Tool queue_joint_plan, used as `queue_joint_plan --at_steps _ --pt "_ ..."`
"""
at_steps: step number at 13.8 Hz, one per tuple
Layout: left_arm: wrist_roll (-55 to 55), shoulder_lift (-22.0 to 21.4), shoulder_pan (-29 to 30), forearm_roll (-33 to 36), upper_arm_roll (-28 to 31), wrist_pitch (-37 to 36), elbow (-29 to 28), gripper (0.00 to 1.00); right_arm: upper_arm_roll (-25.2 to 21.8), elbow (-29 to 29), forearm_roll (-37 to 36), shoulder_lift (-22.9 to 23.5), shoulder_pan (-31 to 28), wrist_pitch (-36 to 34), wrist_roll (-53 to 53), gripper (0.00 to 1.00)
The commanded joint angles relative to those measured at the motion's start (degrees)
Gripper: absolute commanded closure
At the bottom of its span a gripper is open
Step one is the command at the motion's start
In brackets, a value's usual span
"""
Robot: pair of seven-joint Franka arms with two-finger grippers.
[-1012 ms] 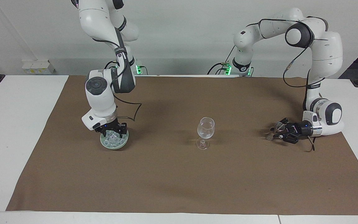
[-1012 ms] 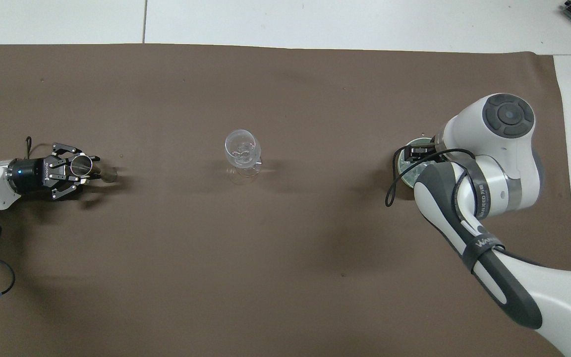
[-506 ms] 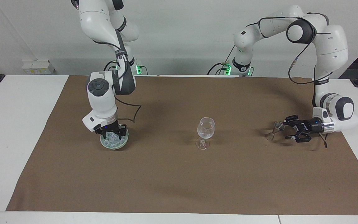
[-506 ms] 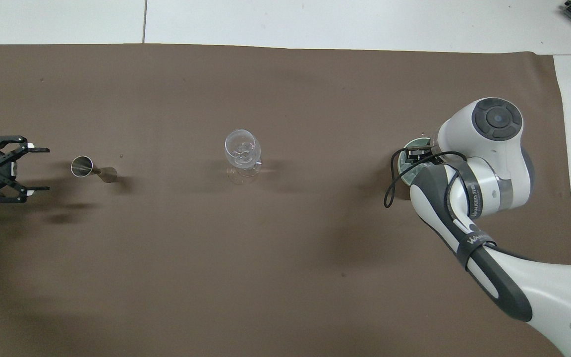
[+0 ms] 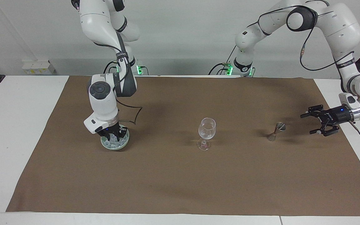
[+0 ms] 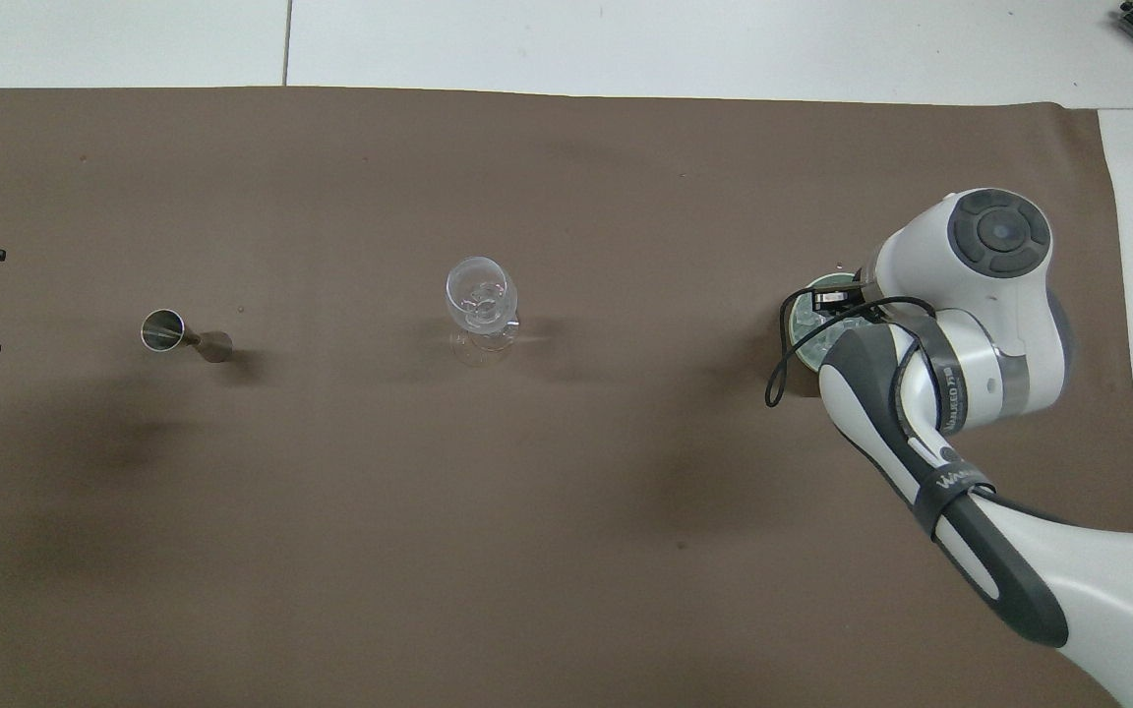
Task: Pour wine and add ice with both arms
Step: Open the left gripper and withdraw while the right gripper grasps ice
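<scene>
The right gripper (image 5: 113, 136) is down in the dish (image 5: 115, 145) of ice (image 5: 112, 143), toward the right arm's end of the table from the glass (image 5: 207, 128), its fingertips drawn together, seemingly on a chunk. The glass stands mid-mat; its fill is unclear. Toward the left arm's end stands the jigger (image 5: 276, 131), set down. The left gripper (image 5: 315, 122), jaws spread and empty, hangs well apart from it. I judge pouring done, icing just begun.

right arm (image 6: 930, 393) band, near wrist: grey strip with pale lettering, partly legible, reads roughly "WANKEO".
right arm, black strap lower down: white letters "WAN…", rest hidden.
elsewhere: no readable text, numbers or signs.
</scene>
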Motion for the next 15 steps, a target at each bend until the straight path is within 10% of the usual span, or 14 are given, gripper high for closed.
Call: queue_joint_plan --at_steps 1,15 --pt "-14.01 -6.35 -5.72 6.69 0.97 2.65 -1.38 0.0 0.22 -0.36 -1.28 -4.29 -0.08 -3.66 1.54 1.0" --pt "-105.78 -20.51 -23.41 31.75 0.27 3.97 -2.08 0.0 1.01 8.24 4.17 -9.58 0.18 -15.36 1.1 1.0"
